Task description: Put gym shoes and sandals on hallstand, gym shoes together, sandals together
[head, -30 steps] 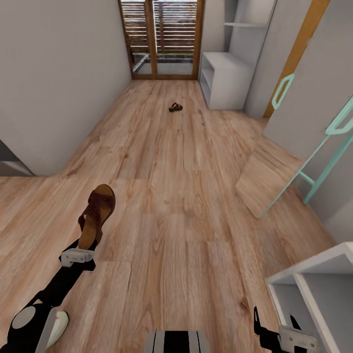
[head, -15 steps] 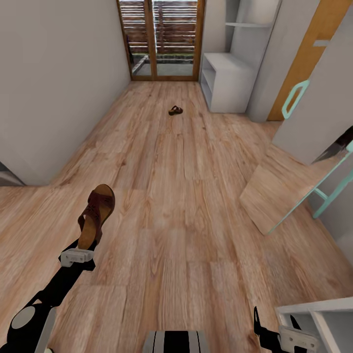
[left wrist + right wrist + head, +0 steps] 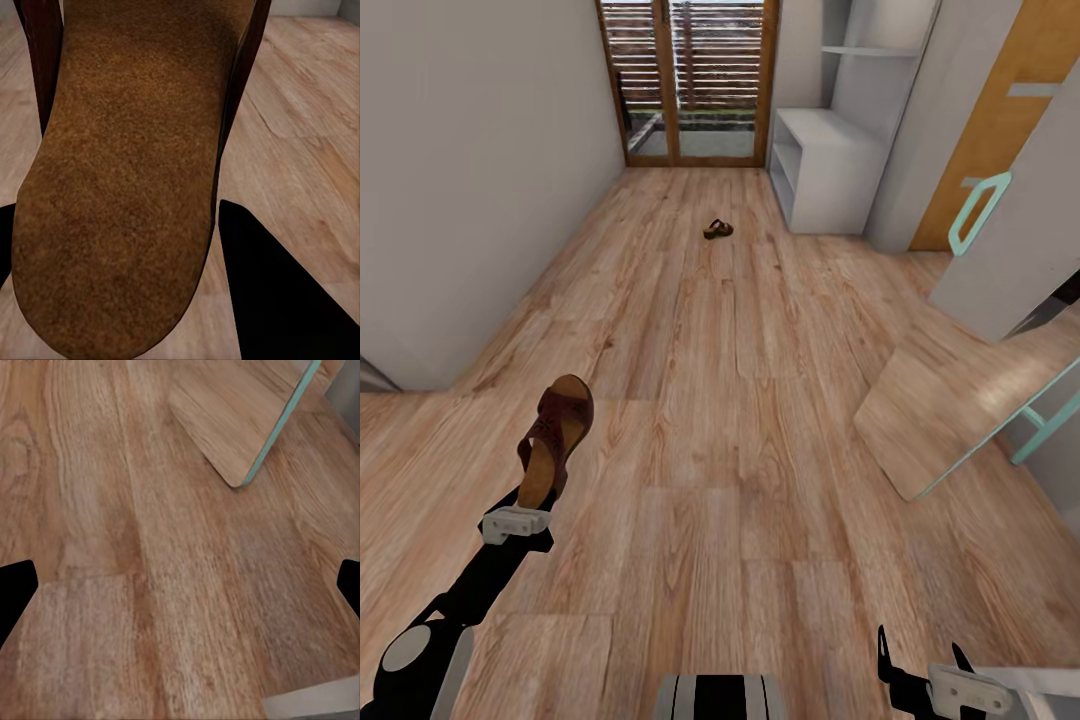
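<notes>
Carrying one sandal (image 3: pixel 556 440) pinched by its heel in the left gripper (image 3: pixel 517 522), right gripper (image 3: pixel 916 660) spread and idle, risking a slip onto the corridor floor (image 3: pixel 740 420).

Head camera overlooks corridor floor (image 3: pixel 740 400); wrist cameras face it closely.

far sandal (image 3: pixel 717 229) too small for detail, hallstand (image 3: pixel 830 165) top cropped

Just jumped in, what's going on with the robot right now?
The left gripper holds one brown sandal up over the corridor floor. The second sandal lies on the floor far down the corridor, near the white hallstand. The right gripper is open and empty, low at the frame's edge. No shoes are visible on the rack.
</notes>
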